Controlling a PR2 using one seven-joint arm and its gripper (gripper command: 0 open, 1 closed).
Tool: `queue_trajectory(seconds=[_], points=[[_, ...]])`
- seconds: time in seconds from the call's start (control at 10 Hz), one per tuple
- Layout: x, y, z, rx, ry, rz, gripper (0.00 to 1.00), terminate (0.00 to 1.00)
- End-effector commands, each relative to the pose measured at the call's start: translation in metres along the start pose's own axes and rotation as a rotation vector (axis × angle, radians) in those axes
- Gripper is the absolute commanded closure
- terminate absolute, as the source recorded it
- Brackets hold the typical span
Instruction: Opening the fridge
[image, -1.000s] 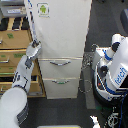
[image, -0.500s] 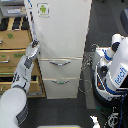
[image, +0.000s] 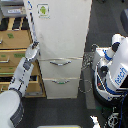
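The fridge (image: 60, 30) stands in the middle of the exterior view, tall and white, with a green android sticker (image: 43, 9) on its upper door. The two lower drawers carry curved silver handles (image: 61, 62). All doors look shut. My arm (image: 22, 75) reaches up from the lower left of the view. Its gripper (image: 34, 48) is at the left edge of the upper door, about level with the door's lower part. The view is too small to tell whether the fingers are open or shut on the door edge.
A tan wooden drawer cabinet (image: 12, 45) with green labels stands against the fridge on the view's left, behind my arm. A white robot body with a blue label (image: 117, 72) and cables stands to the view's right of the fridge. The floor is dark.
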Motion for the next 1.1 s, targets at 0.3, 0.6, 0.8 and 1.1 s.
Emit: queue_trajectory(seconds=[0.3, 0.6, 0.8, 1.1], points=[[-0.368, -0.244, 0.269, -0.063, -0.257, -0.651, 1.0, 0.0], [-0.83, -0.442, 0.508, -0.086, -0.741, -1.011, 1.0, 0.0], [-0.911, -0.483, 0.517, 0.038, -0.747, -1.089, 1.0, 0.0], [-0.741, -0.358, 0.448, -0.069, -0.554, -0.88, 0.0, 0.0]])
